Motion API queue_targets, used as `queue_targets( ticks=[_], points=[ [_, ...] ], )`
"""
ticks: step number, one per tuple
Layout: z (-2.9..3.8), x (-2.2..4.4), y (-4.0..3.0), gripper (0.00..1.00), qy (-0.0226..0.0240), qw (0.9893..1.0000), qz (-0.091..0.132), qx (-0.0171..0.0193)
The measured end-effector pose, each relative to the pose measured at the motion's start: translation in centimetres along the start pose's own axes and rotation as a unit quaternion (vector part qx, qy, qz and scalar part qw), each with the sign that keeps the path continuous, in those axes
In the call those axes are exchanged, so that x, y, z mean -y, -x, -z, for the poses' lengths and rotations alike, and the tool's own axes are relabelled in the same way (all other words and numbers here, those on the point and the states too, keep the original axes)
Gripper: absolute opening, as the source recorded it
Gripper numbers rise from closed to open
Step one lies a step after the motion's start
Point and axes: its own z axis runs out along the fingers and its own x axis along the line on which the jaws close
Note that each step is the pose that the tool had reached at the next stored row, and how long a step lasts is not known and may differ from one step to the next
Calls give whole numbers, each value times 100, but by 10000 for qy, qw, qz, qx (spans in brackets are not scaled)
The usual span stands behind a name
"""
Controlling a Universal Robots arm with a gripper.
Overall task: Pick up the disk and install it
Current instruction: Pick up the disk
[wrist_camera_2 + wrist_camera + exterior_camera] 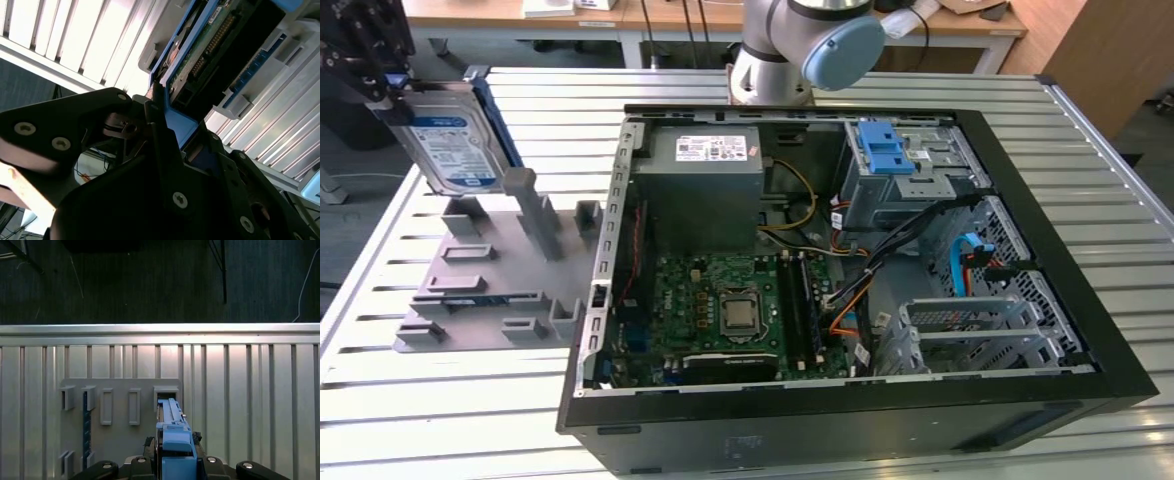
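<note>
The disk [454,140] is a silver drive with a white-and-blue label and blue rails. It hangs on edge above the grey slotted holder [494,290] at the exterior view's left. My gripper [390,98] is shut on its upper end. In the first wrist view the disk's blue rail [172,437] runs out from between my gripper [175,465], over the holder [120,440]. In the second wrist view its green circuit board [207,47] and blue bracket [176,122] show beside the black fingers [160,145].
The open computer case [1067,270] lies at the exterior view's right. Inside are a grey power-supply box [707,180], a motherboard [734,310], a bay with a blue latch [887,150], a metal drive cage [974,330] and loose cables [854,290]. The arm's base [781,60] stands behind the case.
</note>
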Motion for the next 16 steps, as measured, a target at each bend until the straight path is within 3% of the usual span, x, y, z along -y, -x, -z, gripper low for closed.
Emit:
queue_targets(
  ticks=[16],
  points=[
    [120, -1, 1, 36, 0, 10000, 0, 0]
  ],
)
